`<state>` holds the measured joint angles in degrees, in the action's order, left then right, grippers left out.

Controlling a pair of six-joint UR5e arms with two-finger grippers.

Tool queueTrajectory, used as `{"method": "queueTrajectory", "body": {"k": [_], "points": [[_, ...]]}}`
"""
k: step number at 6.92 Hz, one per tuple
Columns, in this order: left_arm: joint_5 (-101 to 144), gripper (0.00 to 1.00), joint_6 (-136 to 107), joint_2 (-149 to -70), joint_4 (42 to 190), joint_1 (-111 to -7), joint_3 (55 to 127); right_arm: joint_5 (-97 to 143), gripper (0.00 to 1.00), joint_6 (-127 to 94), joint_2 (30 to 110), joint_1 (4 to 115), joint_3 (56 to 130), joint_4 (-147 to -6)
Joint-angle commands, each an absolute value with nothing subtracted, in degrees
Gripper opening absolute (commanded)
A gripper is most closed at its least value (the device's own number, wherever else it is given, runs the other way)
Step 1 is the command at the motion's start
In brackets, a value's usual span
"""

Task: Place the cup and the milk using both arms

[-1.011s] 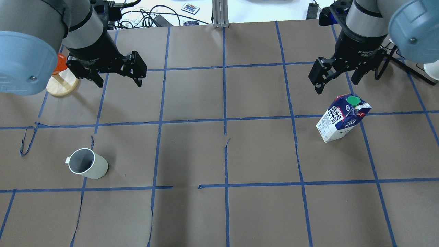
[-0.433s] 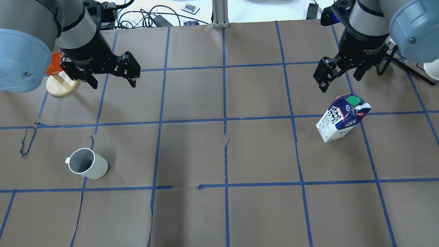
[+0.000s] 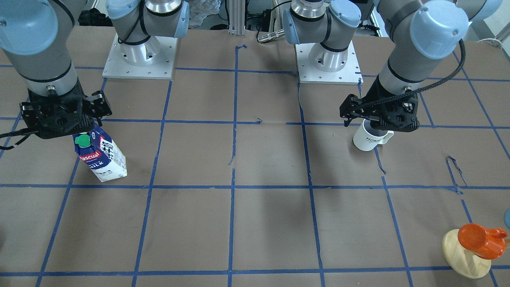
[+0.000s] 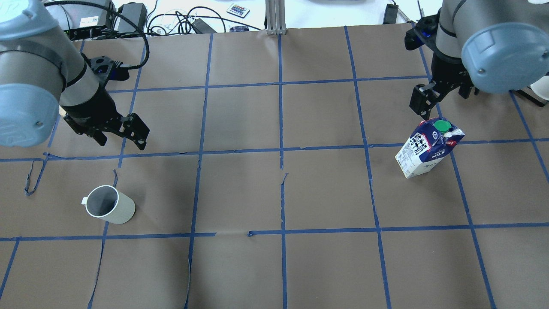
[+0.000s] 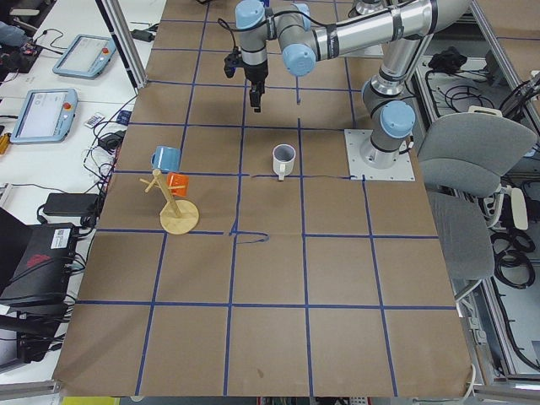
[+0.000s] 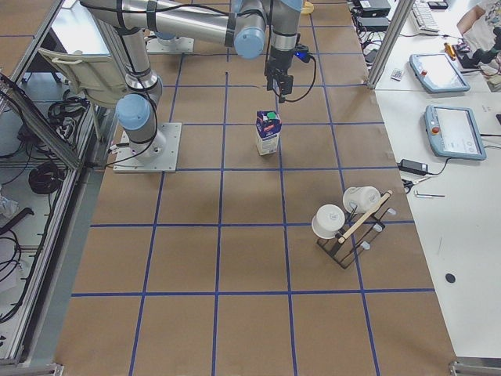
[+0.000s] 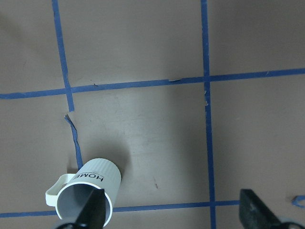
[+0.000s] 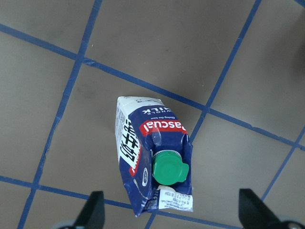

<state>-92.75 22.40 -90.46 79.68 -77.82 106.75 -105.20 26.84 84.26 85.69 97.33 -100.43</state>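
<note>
The white "HOME" cup [image 4: 109,205] stands upright at the near left, and it also shows in the front view [image 3: 368,138]. My left gripper [image 4: 122,143] is open and hovers above and just beyond it. In the left wrist view the cup [image 7: 88,194] lies under one of the fingers [image 7: 91,206]. The blue-and-white milk carton [image 4: 429,148] with a green cap stands upright at the right. My right gripper [image 4: 444,106] is open just above and beyond it. In the right wrist view the carton [image 8: 155,160] sits between the spread fingers [image 8: 94,210].
A wooden stand with an orange cup [image 3: 474,246] stands at the far left corner, with a blue cup [image 5: 165,158] also hung on it. A rack with white mugs [image 6: 348,223] stands at the table's right end. Cables [image 4: 184,21] lie past the far edge.
The left gripper has moved nearer and down towards the cup. The right arm has swung so its gripper sits closer over the carton. Both stay open; cup and carton have not moved.
</note>
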Motion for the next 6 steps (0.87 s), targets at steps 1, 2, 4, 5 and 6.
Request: {"method": "queueTrajectory", "body": {"k": [1,2,4,5,6], "points": [[-93.2,1.0,30.0,-90.4,74.0,-75.1,115.4,-105.6,1.0,26.4,83.4,84.5,103.0,-107.7],[-93.3,1.0,30.8,-90.4,70.3,-73.1,119.2,-105.0,1.0,27.1,83.2,81.1,103.5,-106.6],[-93.3,0.97,29.8,-90.8,69.6,-69.5,123.1,-98.8,1.0,27.3,83.1,78.1,104.1,-105.9],[-93.3,0.97,27.1,-91.5,68.9,-69.6,123.9,-97.7,1.0,27.1,83.1,78.2,104.1,-104.9],[-93.3,0.97,26.6,-91.7,68.9,-69.5,124.3,-94.2,1.0,26.9,83.1,78.2,104.0,-104.9]]}}
